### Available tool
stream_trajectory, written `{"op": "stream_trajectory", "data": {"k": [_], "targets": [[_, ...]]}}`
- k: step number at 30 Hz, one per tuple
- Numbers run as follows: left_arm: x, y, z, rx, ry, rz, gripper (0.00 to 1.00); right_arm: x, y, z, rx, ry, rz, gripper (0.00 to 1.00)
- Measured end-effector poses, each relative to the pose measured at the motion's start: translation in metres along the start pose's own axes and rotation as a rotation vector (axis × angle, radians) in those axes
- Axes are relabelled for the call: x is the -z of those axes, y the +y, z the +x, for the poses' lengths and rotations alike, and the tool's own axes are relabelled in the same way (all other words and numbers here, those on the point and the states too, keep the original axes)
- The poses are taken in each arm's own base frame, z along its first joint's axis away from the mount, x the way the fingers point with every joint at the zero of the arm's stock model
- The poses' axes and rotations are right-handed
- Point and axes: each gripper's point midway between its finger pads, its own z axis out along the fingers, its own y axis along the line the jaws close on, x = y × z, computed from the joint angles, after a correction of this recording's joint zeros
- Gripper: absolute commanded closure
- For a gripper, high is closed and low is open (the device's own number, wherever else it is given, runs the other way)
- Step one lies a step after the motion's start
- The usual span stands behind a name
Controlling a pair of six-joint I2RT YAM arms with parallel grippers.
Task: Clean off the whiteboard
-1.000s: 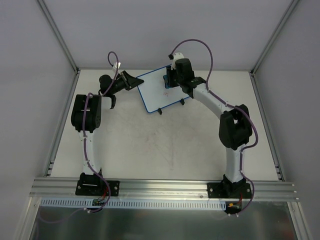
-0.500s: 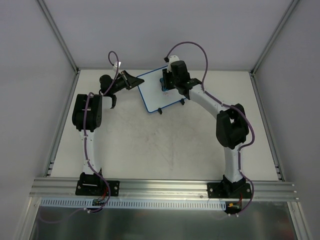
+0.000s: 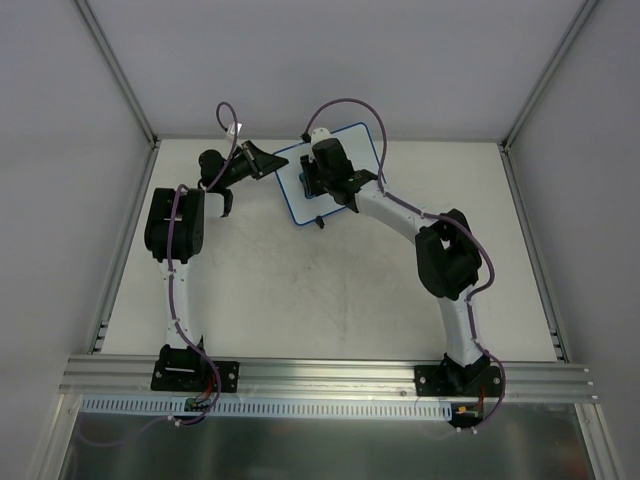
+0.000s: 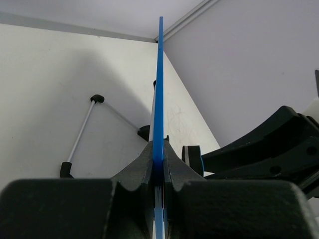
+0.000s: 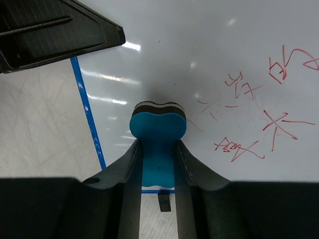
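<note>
Now wiping is underway: right gripper [image 5: 158,149] clamps the eraser [image 5: 158,124] against the board [image 5: 199,50], left gripper [image 4: 158,159] pinches its rim [image 4: 160,74]. Next, sweep toward the red marks [image 5: 259,119] beside the jaws.

I am looking down into a closed booth: a pale grey back wall [image 3: 330,60], a left wall [image 3: 50,200] and a right wall [image 3: 600,200] are boxing it in, with an aluminium post [image 3: 117,70] running up the left corner. The off-white tabletop [image 3: 330,290] is showing scuffs and faint scratches. An aluminium rail [image 3: 330,375] is spanning its near edge, and a brushed metal sheet [image 3: 330,450] is lying below. Light is falling soft and even.
</note>
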Motion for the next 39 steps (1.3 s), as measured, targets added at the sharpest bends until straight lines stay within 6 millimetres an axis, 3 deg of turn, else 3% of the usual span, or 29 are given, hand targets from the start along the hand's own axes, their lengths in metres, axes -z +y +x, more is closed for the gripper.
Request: {"op": "stream_trajectory", "data": {"k": [10,26,34,39], "targets": [[-0.001,0.003,0.002,0.004,0.000,0.020,1.00,-0.022,-0.009,0.023,-0.063,0.039,0.056,1.00],[0.000,0.006,0.002,0.017,0.001,0.029,1.00,-0.026,-0.009,0.021,-0.157,0.021,0.094,1.00],[0.000,0.007,0.003,0.021,0.001,0.029,1.00,-0.027,-0.020,0.021,-0.284,-0.013,0.166,1.00],[0.001,0.007,0.003,0.022,0.001,0.029,1.00,-0.026,-0.037,0.023,-0.395,-0.018,0.178,1.00]]}}
